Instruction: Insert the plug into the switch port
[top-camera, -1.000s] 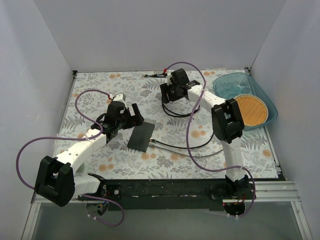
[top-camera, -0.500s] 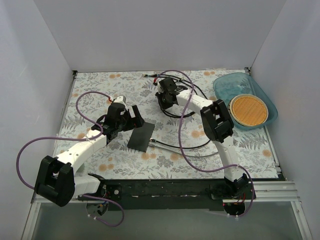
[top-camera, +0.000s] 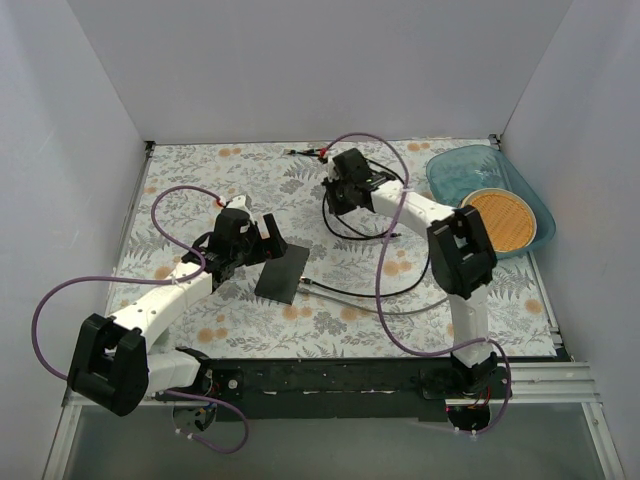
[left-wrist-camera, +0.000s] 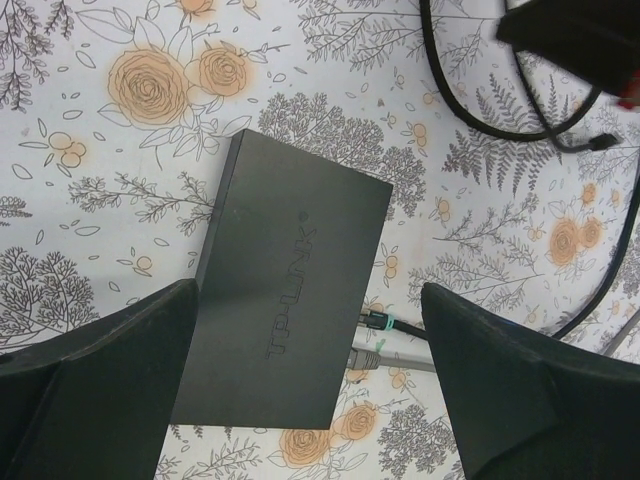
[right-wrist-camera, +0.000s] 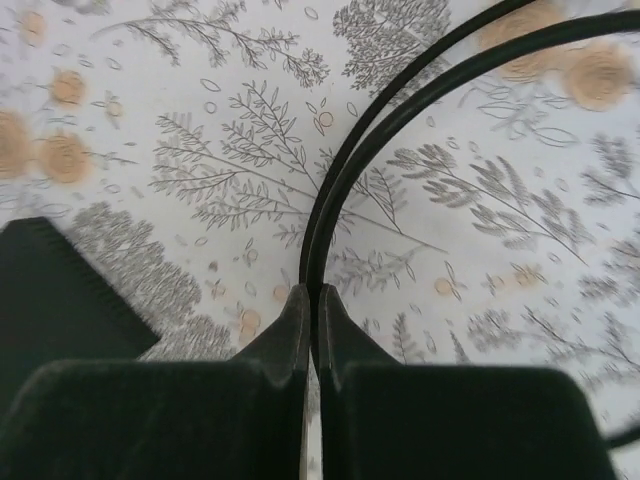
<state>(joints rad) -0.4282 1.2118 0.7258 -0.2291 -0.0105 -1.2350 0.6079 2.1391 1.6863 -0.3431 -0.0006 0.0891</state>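
The switch, a flat black box, lies near the middle of the flowered table, and a green-banded black lead and a grey lead enter its right edge. Just over it hangs my left gripper, open, with one finger on each side of the switch and nothing held. Further back, my right gripper is shut on a loop of black cable, which is pinched between its fingertips. A small plug ends a black cable near that gripper and lies free on the table.
A blue tray holding an orange round disc stands at the back right. Black cable loops lie between the right gripper and the switch. Purple arm cables arch over both arms. White walls close in three sides.
My right gripper has closed onto the black cable, after its wrist swung left and back again. The left arm and the switch have stayed put.
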